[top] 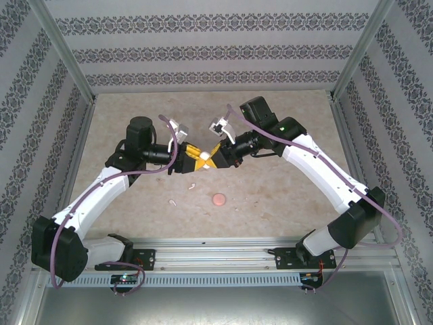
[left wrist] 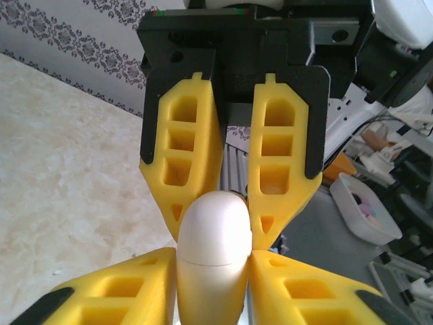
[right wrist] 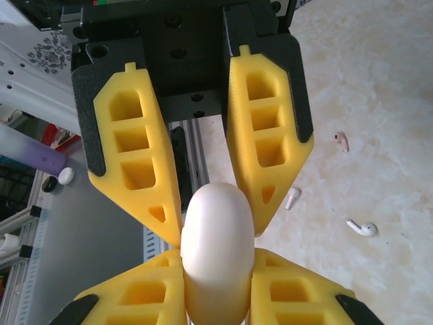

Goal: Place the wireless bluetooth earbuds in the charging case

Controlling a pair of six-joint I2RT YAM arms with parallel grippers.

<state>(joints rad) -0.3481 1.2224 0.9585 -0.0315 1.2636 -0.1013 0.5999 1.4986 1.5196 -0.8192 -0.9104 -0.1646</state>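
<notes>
The charging case [top: 203,158] is a white egg-shaped shell, closed, held in the air above the middle of the table. My left gripper [top: 195,154] is shut on its one end and my right gripper [top: 214,157] on the other, yellow fingers meeting tip to tip. In the left wrist view the case [left wrist: 215,230] shows its lid seam between my own lower fingers [left wrist: 128,288]. In the right wrist view the case [right wrist: 218,237] stands between both pairs of fingers. The wireless bluetooth earbuds [right wrist: 291,198] [right wrist: 361,227] [right wrist: 342,140] lie loose on the table below; two earbuds [top: 192,185] [top: 173,202] lie near the front.
A round pink disc [top: 219,200] lies on the marble-patterned table [top: 284,203] in front of the grippers. Patterned walls and metal posts [top: 67,61] close in the sides and back. A metal rail [top: 223,254] runs along the near edge.
</notes>
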